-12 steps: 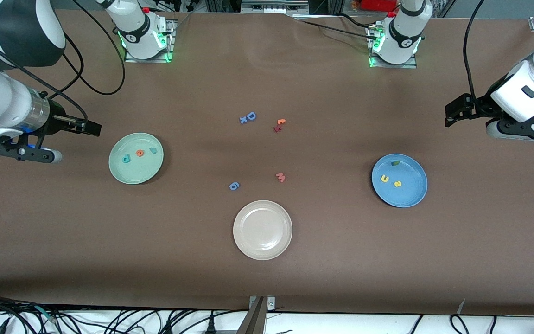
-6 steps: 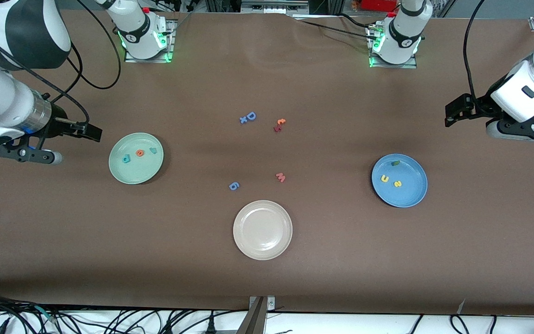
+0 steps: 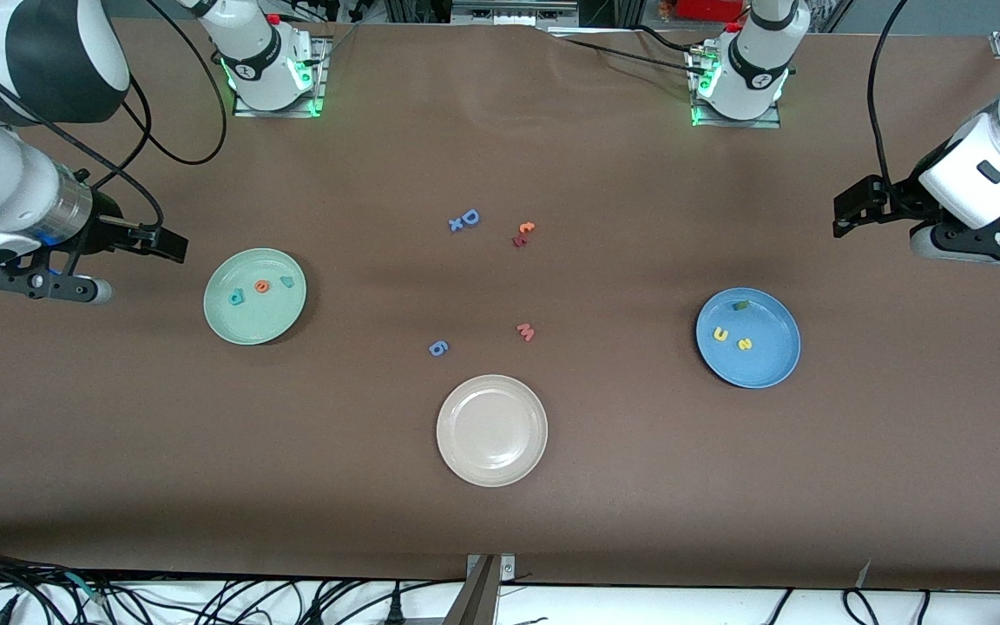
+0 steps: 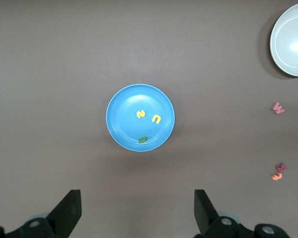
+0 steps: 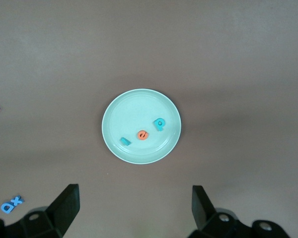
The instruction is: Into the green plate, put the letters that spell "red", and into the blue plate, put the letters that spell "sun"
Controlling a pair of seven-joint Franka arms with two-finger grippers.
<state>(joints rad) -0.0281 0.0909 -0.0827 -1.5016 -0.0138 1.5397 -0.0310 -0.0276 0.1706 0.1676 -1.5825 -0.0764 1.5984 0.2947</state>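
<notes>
The green plate (image 3: 254,314) holds the letters that spell "red": a teal "d" (image 3: 236,298), an orange "e" (image 3: 262,286) and a teal "r" (image 3: 287,281). My right gripper (image 3: 168,245) hangs open and empty over bare table beside that plate, toward the right arm's end. Its wrist view shows the green plate (image 5: 134,111) with these letters past the open right gripper (image 5: 135,210). The blue plate (image 3: 769,351) holds the letters that spell "sun": an olive "n" (image 3: 740,305), a yellow "u" (image 3: 720,333) and a yellow "s" (image 3: 745,344). My left gripper (image 3: 849,211) waits open over the table beside it.
A cream-pink plate (image 3: 491,451) sits near the front camera at mid-table. Loose letters lie in the middle: a blue "D" with an "x" (image 3: 465,220), a dark red and orange pair (image 3: 523,233), a pink "w" (image 3: 525,332) and a blue "6" (image 3: 437,348).
The right arm has shifted very slightly beside the green plate. The left arm, plates and letters have not moved.
</notes>
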